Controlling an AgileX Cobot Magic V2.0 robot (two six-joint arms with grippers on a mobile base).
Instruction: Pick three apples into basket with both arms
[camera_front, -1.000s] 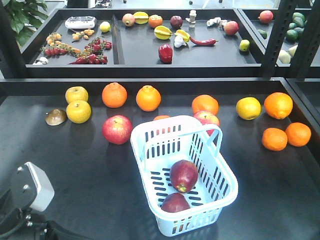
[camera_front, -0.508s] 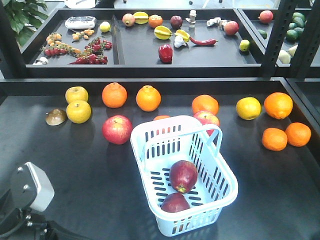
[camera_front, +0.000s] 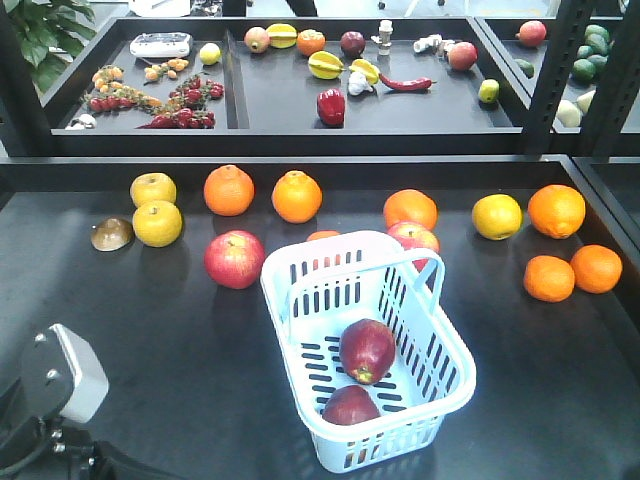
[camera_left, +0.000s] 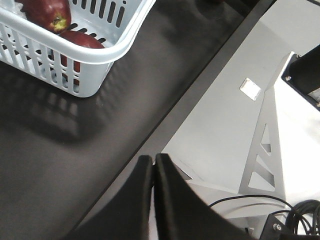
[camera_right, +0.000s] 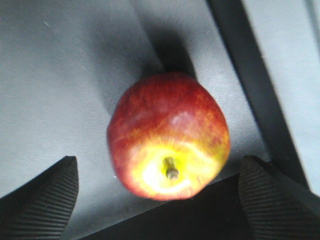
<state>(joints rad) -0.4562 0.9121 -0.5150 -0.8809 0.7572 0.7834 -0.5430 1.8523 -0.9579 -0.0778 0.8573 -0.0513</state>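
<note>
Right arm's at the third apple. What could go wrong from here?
1. The apple sits beside the table's raised edge; one finger of the open right pincer could strike it.
2. A nudge off-centre may roll the apple away.
3. The basket has its handle up, which could block the drop.

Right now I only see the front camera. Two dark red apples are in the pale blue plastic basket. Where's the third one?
Observer: The right wrist camera shows a red apple with a yellow patch around its stem, lying on the dark table.
Operator: Is the right claw grabbing it?
Observer: Not yet. The right claw is open, with one finger on each side of the apple and neither touching it.
Operator: What about the left claw?
Observer: The left claw is shut on nothing. It hangs by the table's edge, near a corner of the pale blue plastic basket.
</note>
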